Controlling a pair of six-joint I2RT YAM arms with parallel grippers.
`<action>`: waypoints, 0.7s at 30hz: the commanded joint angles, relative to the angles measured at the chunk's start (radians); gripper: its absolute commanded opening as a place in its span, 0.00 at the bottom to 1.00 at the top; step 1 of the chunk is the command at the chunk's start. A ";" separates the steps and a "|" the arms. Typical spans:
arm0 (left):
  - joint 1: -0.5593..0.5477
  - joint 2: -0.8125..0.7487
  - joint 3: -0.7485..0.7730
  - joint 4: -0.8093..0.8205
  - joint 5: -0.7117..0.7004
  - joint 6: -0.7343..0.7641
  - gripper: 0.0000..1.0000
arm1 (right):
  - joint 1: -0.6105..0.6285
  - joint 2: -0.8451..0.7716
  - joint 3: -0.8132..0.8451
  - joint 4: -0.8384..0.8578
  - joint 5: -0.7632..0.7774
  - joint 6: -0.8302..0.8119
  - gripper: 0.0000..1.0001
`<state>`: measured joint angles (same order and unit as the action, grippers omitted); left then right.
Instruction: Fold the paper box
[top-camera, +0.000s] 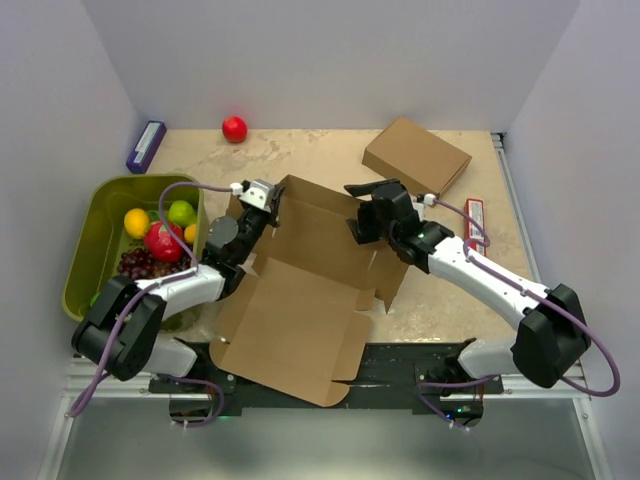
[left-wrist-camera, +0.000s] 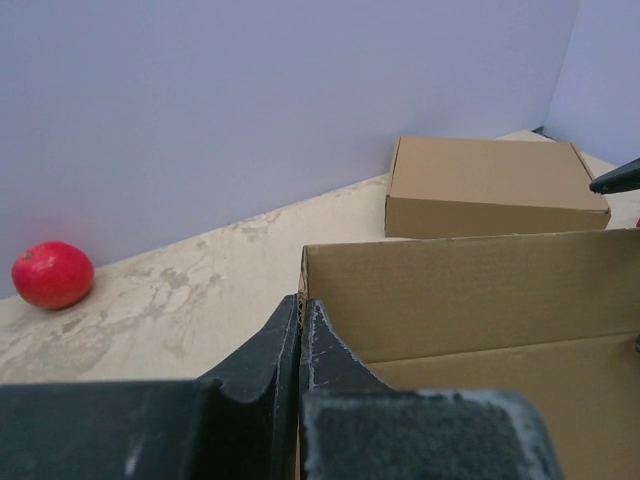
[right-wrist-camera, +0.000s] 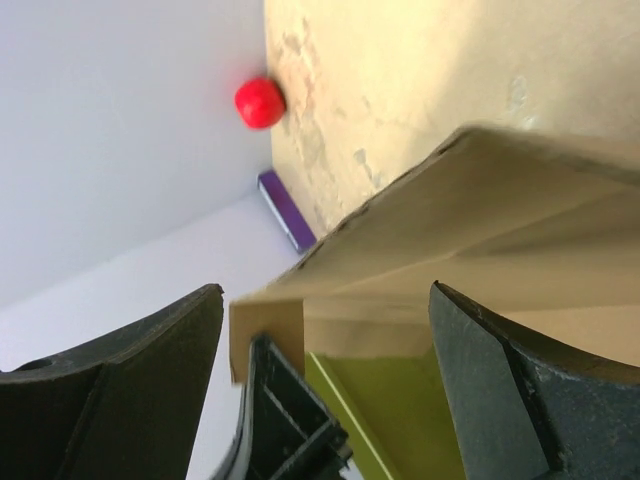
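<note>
paper box (top-camera: 300, 300): half folded, between both grippers
left gripper (top-camera: 264, 197): pinching its back left corner
right gripper (top-camera: 360, 210): spread wide at its back right wall

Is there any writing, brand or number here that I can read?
Nothing legible in any view.
On the purple box: pale patch, too small to read.
On the red pack: light print, too blurred to read.
The paper box and the closed carton: plain brown, no print seen.

left arm (top-camera: 175, 288) stretches toward the frame's centre, left gripper (top-camera: 262, 194) pinched tight; right arm (top-camera: 480, 270) angles in from lower right, right gripper (top-camera: 360, 210) spread wide.
</note>
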<state>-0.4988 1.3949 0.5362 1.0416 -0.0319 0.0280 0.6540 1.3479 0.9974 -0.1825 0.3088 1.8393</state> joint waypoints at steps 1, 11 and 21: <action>-0.024 -0.046 -0.024 0.136 -0.039 0.079 0.00 | -0.001 0.025 0.075 -0.133 0.099 0.098 0.86; -0.060 -0.056 -0.079 0.219 -0.063 0.128 0.00 | 0.006 0.085 0.099 -0.110 0.105 0.075 0.72; -0.116 -0.051 -0.125 0.285 -0.140 0.210 0.00 | 0.029 0.138 0.103 -0.078 0.055 0.044 0.53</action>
<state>-0.5957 1.3674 0.4232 1.2125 -0.1410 0.1818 0.6716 1.4601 1.0695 -0.2790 0.3599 1.8957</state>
